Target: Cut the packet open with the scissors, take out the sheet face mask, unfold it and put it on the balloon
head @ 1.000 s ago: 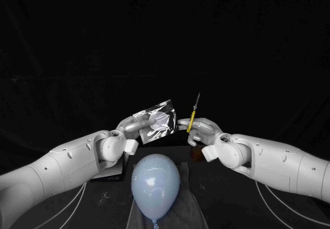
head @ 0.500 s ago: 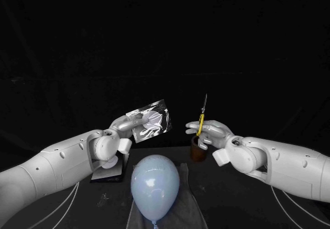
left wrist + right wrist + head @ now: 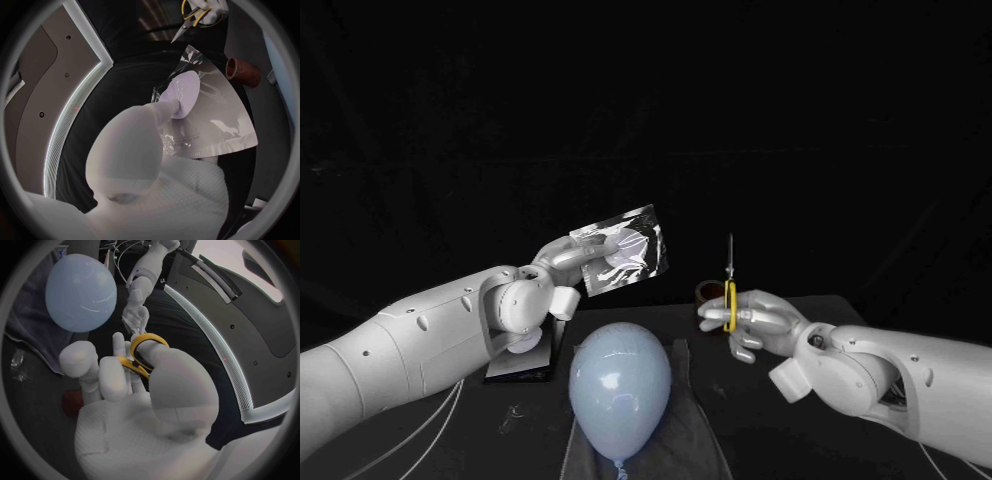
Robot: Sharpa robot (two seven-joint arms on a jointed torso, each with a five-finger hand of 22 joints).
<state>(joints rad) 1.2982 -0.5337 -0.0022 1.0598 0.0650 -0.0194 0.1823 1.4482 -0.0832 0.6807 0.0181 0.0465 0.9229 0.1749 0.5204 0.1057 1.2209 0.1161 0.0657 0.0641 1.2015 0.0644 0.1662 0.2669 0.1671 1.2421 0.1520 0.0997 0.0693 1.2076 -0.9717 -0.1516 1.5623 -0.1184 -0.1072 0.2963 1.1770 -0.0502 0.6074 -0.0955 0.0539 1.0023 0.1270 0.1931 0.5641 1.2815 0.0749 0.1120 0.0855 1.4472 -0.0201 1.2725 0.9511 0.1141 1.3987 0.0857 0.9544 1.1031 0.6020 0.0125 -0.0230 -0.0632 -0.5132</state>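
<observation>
You are looking at one silver packet (image 3: pixel 620 250). You have one pair of scissors (image 3: pixel 730 285), with yellow handles. There is one balloon (image 3: pixel 620 385), pale blue, and one grey cloth (image 3: pixel 692 440). You can also count one short brown tube (image 3: pixel 710 292) and one dark flat slab (image 3: pixel 531 368); what kind of thing the slab is, you cannot tell. You have two robot hands, the left robot hand (image 3: pixel 571 262) and the right robot hand (image 3: pixel 754 318). You have two white arms as well, the left arm (image 3: pixel 416 340) and the right arm (image 3: pixel 906 375). There is one black table (image 3: pixel 531 440).
</observation>
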